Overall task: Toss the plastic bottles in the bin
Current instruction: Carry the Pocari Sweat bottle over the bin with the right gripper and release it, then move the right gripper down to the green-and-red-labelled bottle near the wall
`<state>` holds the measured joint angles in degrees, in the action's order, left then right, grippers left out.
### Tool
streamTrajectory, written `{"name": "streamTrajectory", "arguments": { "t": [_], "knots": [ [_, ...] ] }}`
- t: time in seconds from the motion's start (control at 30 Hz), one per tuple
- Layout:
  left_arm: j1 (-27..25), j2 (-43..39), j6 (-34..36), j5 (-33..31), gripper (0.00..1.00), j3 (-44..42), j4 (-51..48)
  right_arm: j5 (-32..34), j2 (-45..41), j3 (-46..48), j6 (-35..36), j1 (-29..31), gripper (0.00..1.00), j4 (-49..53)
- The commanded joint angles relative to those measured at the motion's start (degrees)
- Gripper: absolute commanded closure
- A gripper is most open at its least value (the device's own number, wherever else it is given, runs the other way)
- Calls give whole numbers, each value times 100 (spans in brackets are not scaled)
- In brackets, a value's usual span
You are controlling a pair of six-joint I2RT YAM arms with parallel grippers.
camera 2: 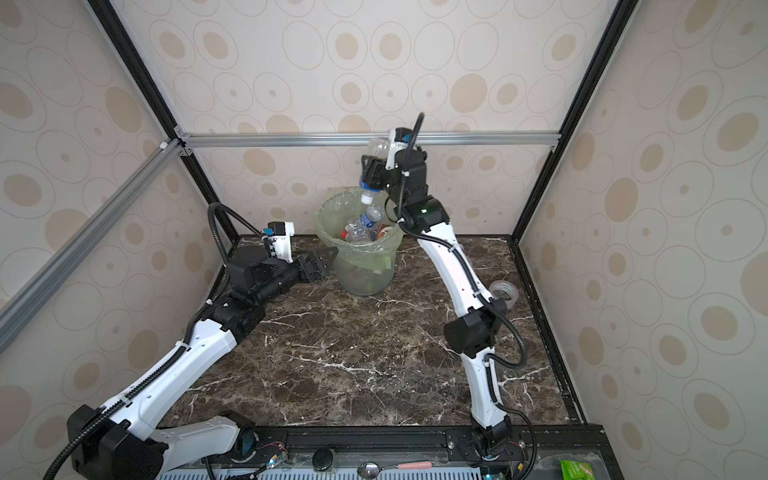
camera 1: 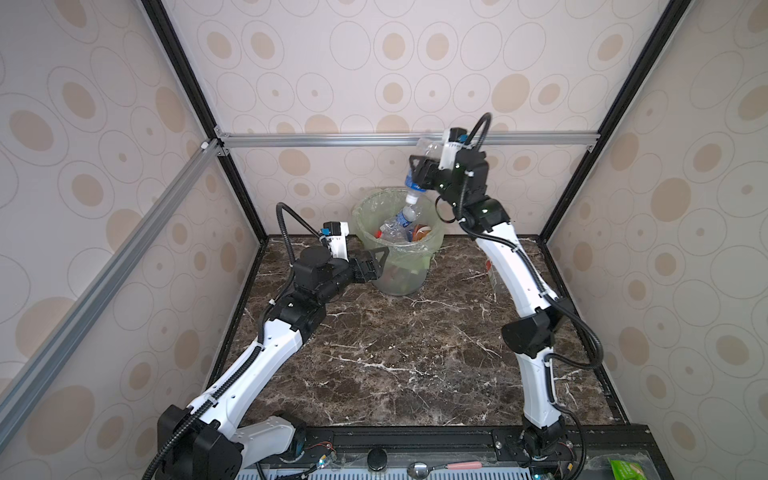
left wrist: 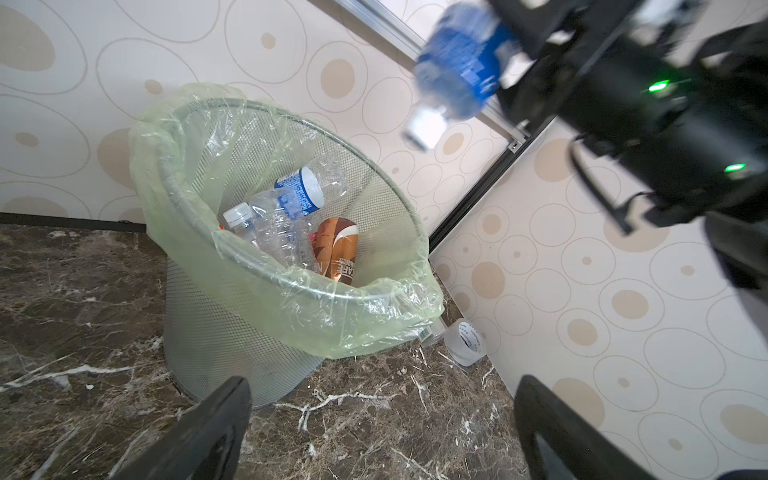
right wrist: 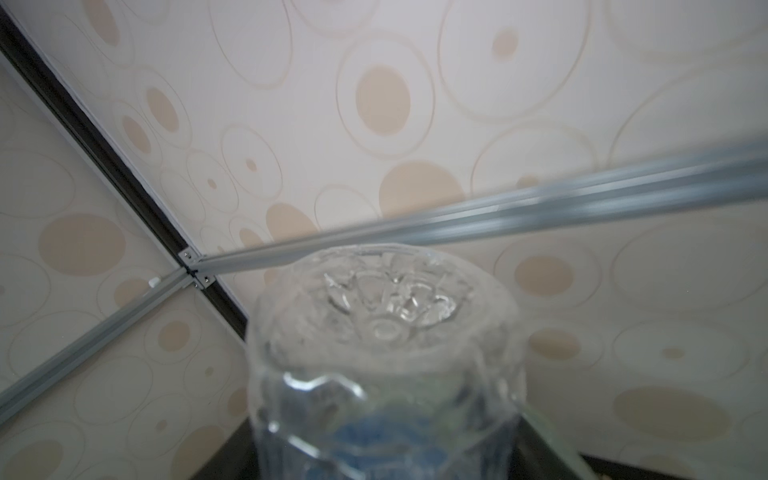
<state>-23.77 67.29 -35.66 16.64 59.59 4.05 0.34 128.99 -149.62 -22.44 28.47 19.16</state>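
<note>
The bin [camera 1: 358, 226] [camera 2: 321, 222] [left wrist: 291, 286], a grey mesh bucket lined with a pale green bag, stands at the back of the marble table. Inside lie several plastic bottles [left wrist: 299, 195] [camera 1: 399, 224], clear ones with blue labels and a brown-labelled one [left wrist: 338, 249]. High above the bin's rim my right gripper [camera 1: 422, 170] [camera 2: 372, 170] [right wrist: 382, 457] is opening around a clear blue-labelled plastic bottle [camera 1: 410, 180] [camera 2: 365, 185] [left wrist: 457, 70] [right wrist: 386, 332]. It hangs neck down and looks blurred. My left gripper [camera 1: 374, 262] [camera 2: 322, 262] [left wrist: 382, 415] is open and empty, about level with the bin's rim, just off its front left.
A roll of clear tape [camera 2: 505, 291] [left wrist: 467, 340] lies by the right wall behind the right arm. A clear thing with a barcode label [left wrist: 430, 332] peeks out beside the bin. A spoon [camera 1: 419, 468] and a green packet [camera 1: 627, 469] lie on the front ledge.
</note>
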Motion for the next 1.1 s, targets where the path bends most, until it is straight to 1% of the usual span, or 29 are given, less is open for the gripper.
{"name": "streamTrajectory", "arguments": {
  "t": [0.0,0.1,0.2,0.37,0.5,0.67,0.73,0.83,0.93,1.0,1.07],
  "knots": [
    [57,-185,-89,53,1,-56,-1,-335,268,-470,-91,48,15,848],
    [65,-207,-105,66,1,-140,14,-225,-19,-255,37,52,10,710],
    [68,-199,-159,93,1,-231,104,-110,-368,90,203,51,7,588],
    [74,-159,-187,108,1,-256,174,14,-648,218,400,46,5,699],
    [69,-169,-148,85,1,-229,132,101,-824,305,498,50,0,739],
    [76,-266,-41,-46,1,-224,44,352,-1069,463,772,24,0,944],
    [74,-312,22,-78,1,-216,28,496,-1281,670,924,-54,0,1069],
    [36,-339,106,-19,1,-202,85,675,-1783,1366,983,-390,0,1210],
    [-108,-274,196,-42,1,-181,153,578,-2471,2660,814,-948,0,996],
    [-311,-170,301,-135,1,-98,157,460,-2882,3470,687,-1433,0,881],
    [-541,-33,445,-266,1,16,145,424,-3169,4085,650,-1794,0,853]
  ]
}}
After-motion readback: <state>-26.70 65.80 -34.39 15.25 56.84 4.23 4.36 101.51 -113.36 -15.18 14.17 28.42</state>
